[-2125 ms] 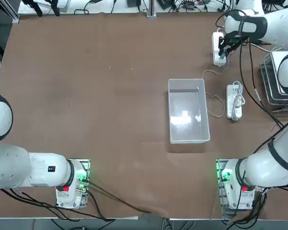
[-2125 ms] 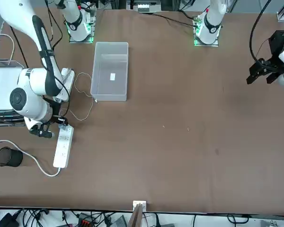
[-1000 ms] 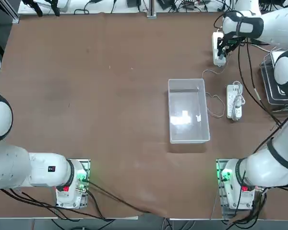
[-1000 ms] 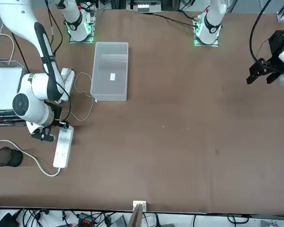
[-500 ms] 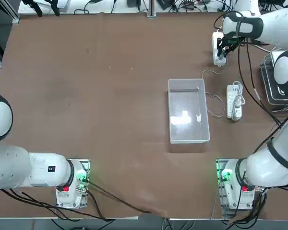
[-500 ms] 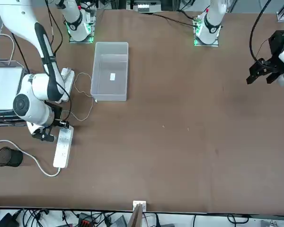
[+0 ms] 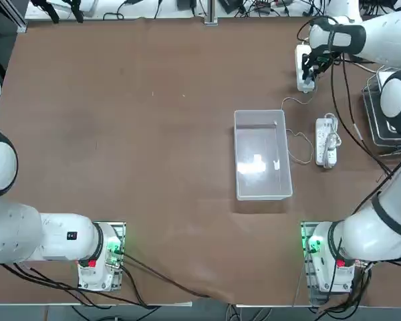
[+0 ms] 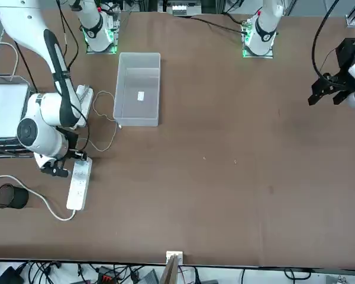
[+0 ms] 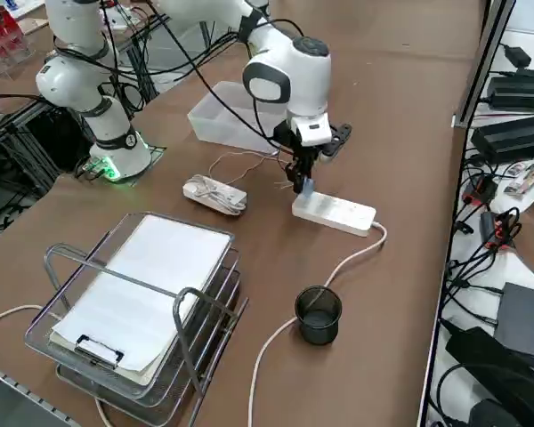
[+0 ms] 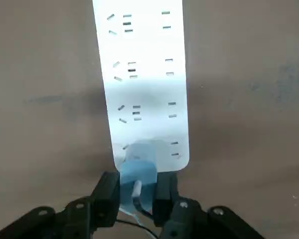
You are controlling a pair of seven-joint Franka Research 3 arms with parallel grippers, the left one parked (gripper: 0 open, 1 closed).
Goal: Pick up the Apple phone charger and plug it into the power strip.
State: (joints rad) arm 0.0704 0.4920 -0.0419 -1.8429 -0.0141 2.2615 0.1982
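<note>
Now, going left to right across the top view, the brown table [image 7: 140, 134] has a clear bin [image 7: 262, 155] near its middle. Next comes a short strip [image 7: 325, 142] with its cord bundled on it. A thin cable [image 7: 295, 136] runs loose between the bin and this strip. Farther back sits the power strip [image 10: 142, 74], long and white. The right gripper [image 10: 137, 195] is squeezed tight on the charger [image 10: 137, 174]. It holds the charger right at the near end of the power strip, touching it. A wire tray [image 9: 133, 302] and a black cup [image 9: 319, 314] sit off to the side.
</note>
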